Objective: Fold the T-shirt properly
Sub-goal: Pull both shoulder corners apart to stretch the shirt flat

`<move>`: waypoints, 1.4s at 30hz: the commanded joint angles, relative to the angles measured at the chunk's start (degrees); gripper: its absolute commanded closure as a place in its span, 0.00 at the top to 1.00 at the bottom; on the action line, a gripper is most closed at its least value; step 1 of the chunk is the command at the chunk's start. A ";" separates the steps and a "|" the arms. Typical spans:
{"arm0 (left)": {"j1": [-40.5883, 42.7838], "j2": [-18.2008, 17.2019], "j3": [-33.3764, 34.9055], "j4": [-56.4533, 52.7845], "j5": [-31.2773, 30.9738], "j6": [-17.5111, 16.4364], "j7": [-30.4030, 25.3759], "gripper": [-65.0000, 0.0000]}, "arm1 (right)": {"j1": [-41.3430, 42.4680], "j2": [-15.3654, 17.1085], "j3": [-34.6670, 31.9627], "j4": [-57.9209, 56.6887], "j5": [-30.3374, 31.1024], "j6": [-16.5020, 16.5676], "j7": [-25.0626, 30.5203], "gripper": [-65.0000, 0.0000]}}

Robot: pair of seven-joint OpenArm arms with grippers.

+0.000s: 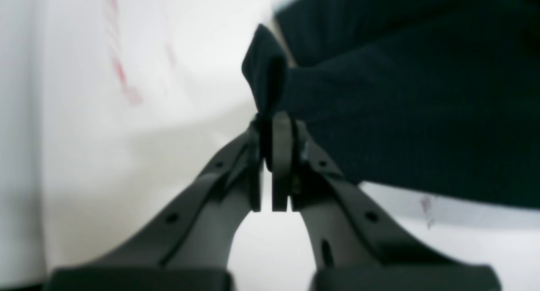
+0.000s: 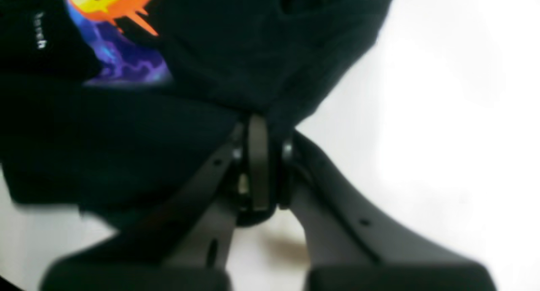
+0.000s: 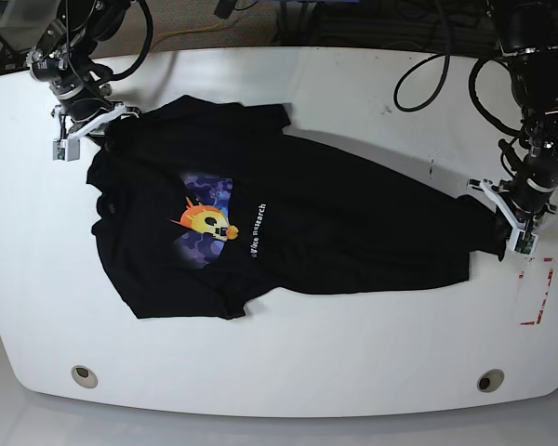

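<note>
Just one T-shirt (image 3: 344, 232), two clamped grippers.

We observe the right gripper (image 2: 258, 126) clamped on a bunched fold of the black T-shirt (image 2: 126, 135); its orange-yellow and purple print (image 2: 116, 33) lies upper left, above the white table (image 2: 443, 114).

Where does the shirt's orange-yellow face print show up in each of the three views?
Left wrist: not in it; only plain black cloth of the T-shirt shows.
Right wrist: face print at the top left corner, partly cut off.
Base: face print left of centre.
Shared landmark: the white table.
</note>
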 commanded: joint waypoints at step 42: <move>15.57 1.87 -25.96 4.70 -16.28 -16.65 14.99 0.59 | -2.93 3.49 3.85 -2.33 0.66 0.45 1.33 0.00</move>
